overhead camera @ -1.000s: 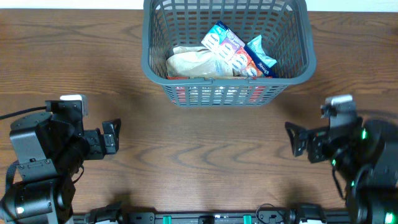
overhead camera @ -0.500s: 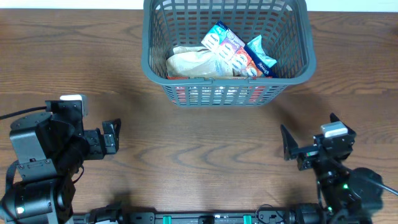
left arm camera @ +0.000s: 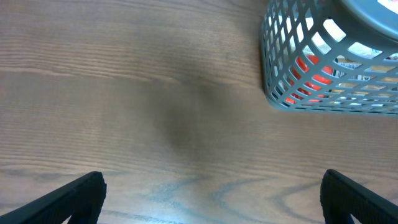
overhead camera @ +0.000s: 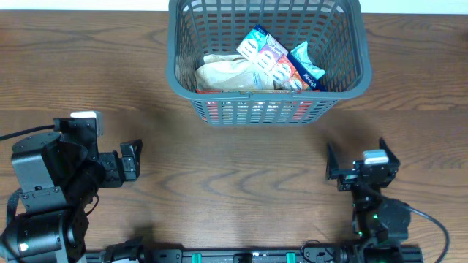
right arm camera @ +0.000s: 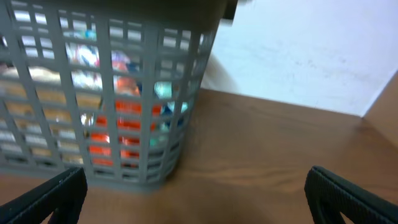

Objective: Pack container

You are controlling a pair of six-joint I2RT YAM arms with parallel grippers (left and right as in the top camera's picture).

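The container (overhead camera: 256,108), a grey basket with slotted lattice sides and a thick rim, stands upright at the far middle of the wooden surface (overhead camera: 234,175), its far edge cut off by the top of the overhead view. Several snack packets lie inside it: a pale beige bag (overhead camera: 227,73) on the left, a blue and white packet (overhead camera: 262,48) leaning across the middle, and a teal packet (overhead camera: 307,66) tilted against the right wall. Something red (overhead camera: 218,109) shows through the slots low in the near wall. The left tool (left arm camera: 214,202) sits at the near left of the surface, well apart from the basket, with its two dark fingers (left arm camera: 74,196) spread wide and nothing between them; its wrist view shows bare wood and the near left corner of the basket at the upper right. The right tool (right arm camera: 199,199) sits at the near right, also well apart from the basket, its fingers (right arm camera: 348,193) wide apart and empty. Its wrist view, somewhat blurred, looks toward the basket's lattice side, with a white wall (right arm camera: 298,56) behind.
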